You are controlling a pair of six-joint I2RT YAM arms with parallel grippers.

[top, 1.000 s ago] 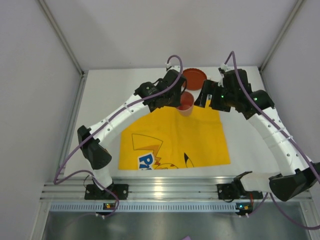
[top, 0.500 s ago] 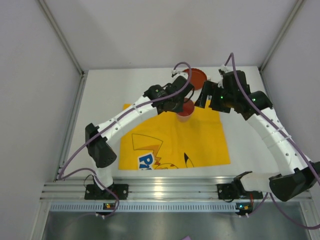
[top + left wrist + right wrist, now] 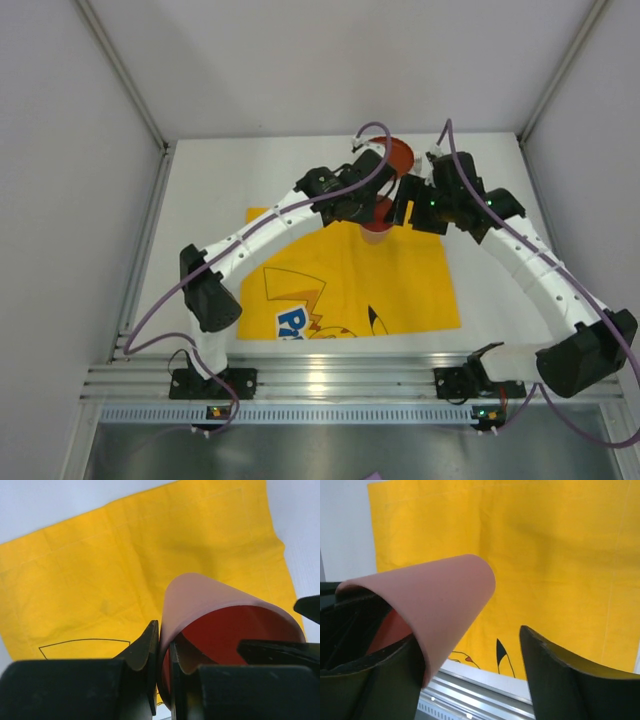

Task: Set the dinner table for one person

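A red-pink plastic cup [image 3: 376, 218] is held in the air above the yellow mat [image 3: 350, 285] on the white dinner table [image 3: 205, 200]. My left gripper [image 3: 368, 204] is shut on the cup's rim, one finger inside and one outside; this is clear in the left wrist view [image 3: 165, 650], where the cup [image 3: 210, 605] fills the lower right. My right gripper [image 3: 400, 212] is open around the cup's right rim. In the right wrist view [image 3: 470, 640] its left finger is inside the cup, and the right finger stands apart outside.
A red-brown plate [image 3: 400, 152] lies on the table just behind both grippers. The mat [image 3: 545, 555] carries a cartoon print towards the near edge. The silver rail [image 3: 470, 695] runs along the near side. Grey walls close in the table on the left, right and back.
My left arm has swung right and slightly nearer, carrying the cup. My right gripper has moved left, to the cup's rim.
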